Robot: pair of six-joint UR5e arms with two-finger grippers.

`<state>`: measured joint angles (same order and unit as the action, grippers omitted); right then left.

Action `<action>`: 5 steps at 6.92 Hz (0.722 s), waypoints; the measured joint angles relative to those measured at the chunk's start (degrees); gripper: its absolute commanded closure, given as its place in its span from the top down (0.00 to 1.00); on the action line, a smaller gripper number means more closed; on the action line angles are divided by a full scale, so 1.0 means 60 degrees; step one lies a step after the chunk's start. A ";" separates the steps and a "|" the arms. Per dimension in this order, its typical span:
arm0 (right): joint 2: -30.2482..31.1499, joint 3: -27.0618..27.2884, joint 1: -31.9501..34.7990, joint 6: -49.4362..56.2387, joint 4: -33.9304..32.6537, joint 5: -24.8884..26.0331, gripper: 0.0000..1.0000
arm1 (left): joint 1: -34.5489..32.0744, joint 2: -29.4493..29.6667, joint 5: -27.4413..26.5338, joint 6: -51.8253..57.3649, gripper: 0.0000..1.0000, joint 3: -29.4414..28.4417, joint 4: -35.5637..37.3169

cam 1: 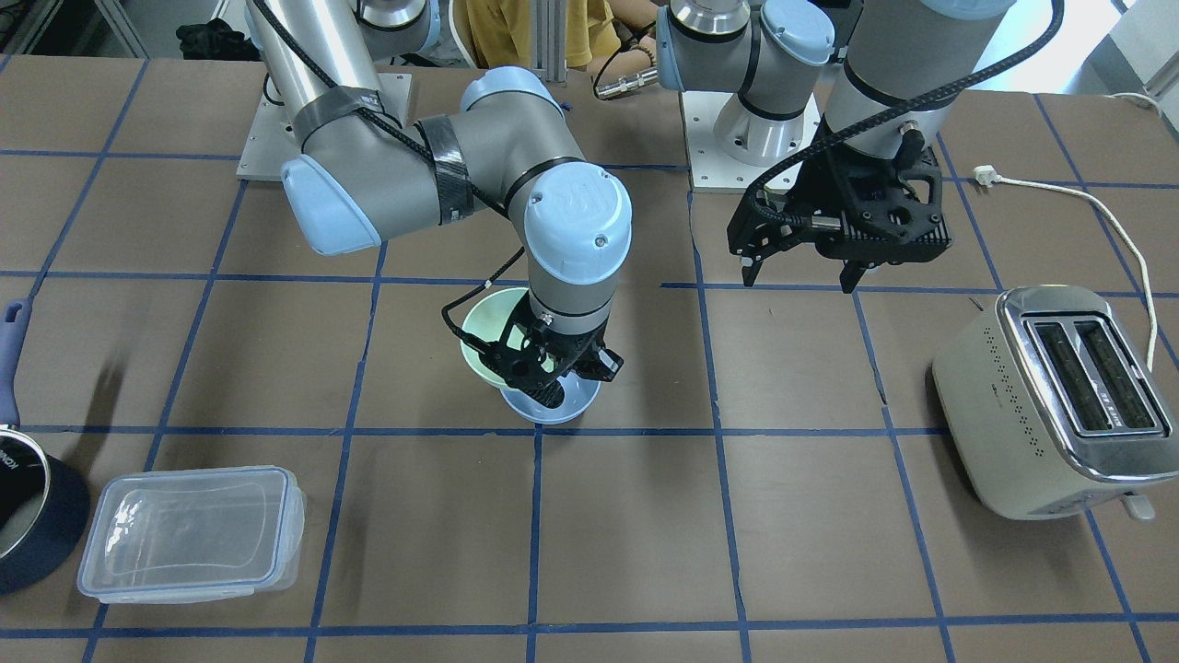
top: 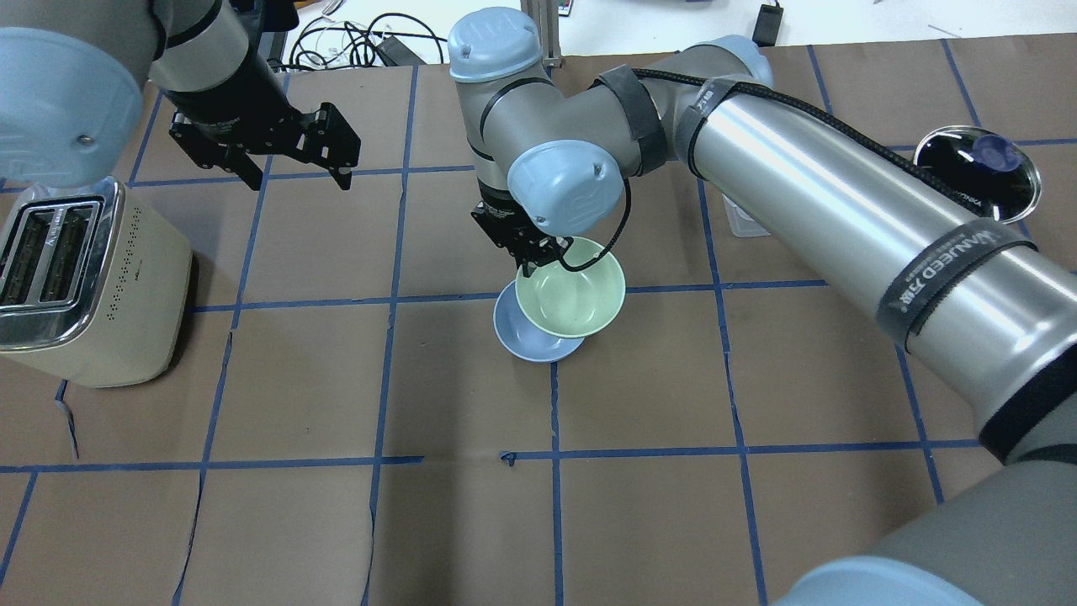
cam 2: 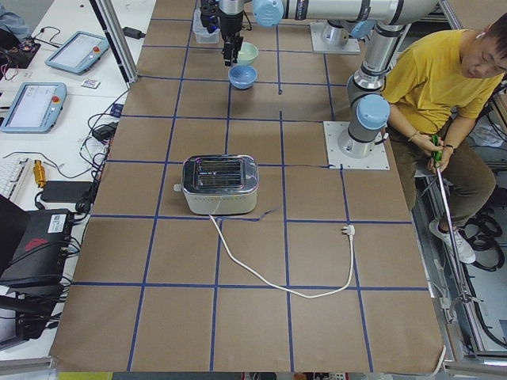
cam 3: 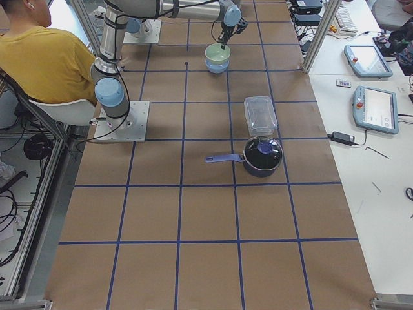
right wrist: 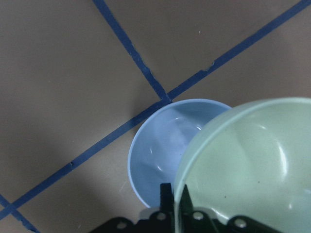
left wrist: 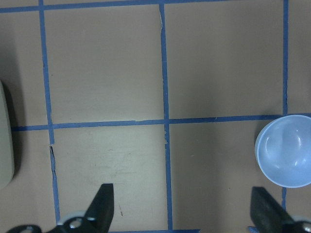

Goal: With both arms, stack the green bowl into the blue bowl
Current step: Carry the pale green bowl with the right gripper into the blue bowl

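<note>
The green bowl [top: 570, 296] hangs from my right gripper [top: 538, 261], which is shut on its rim. It is tilted and overlaps the blue bowl [top: 520, 332] on the table, offset to one side. The right wrist view shows the green bowl [right wrist: 252, 165] over part of the blue bowl [right wrist: 160, 150], with the gripper [right wrist: 177, 199] straddling the rim. In the front view the right gripper [cam 1: 543, 368] covers part of the green bowl [cam 1: 488, 322] and blue bowl [cam 1: 553, 405]. My left gripper [top: 298, 183] is open and empty, raised near the toaster; its wrist view shows the blue bowl [left wrist: 285, 151] at the right edge.
A cream toaster [top: 76, 286] stands on my left side, its white cord [cam 1: 1087, 198] trailing on the table. A clear plastic container [cam 1: 193, 529] and a dark blue saucepan [cam 1: 28, 506] stand on my right side. A person in yellow [cam 2: 432, 75] sits behind the arm bases.
</note>
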<state>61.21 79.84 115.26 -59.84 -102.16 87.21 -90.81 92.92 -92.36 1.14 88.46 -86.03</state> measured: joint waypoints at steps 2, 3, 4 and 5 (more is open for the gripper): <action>-0.0339 -0.0085 0.0219 -0.0473 -0.0255 -0.0170 0.00 | 0.0002 -0.0003 -0.0002 0.0000 1.00 -0.0005 -0.0027; -0.0441 -0.0156 0.0265 -0.0584 -0.0358 -0.0186 0.00 | 0.0002 -0.0003 -0.0002 0.0000 1.00 0.0000 -0.0030; -0.0518 -0.0192 0.0287 -0.0619 -0.0399 -0.0185 0.17 | 0.0003 -0.0004 0.0001 0.0004 1.00 0.0005 -0.0031; -0.0585 -0.0204 0.0308 -0.0596 -0.0467 -0.0100 0.43 | 0.0002 -0.0004 0.0008 0.0010 1.00 0.0006 -0.0031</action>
<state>57.70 78.62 117.11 -63.42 -104.97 86.61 -90.79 92.90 -92.31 1.20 88.50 -86.22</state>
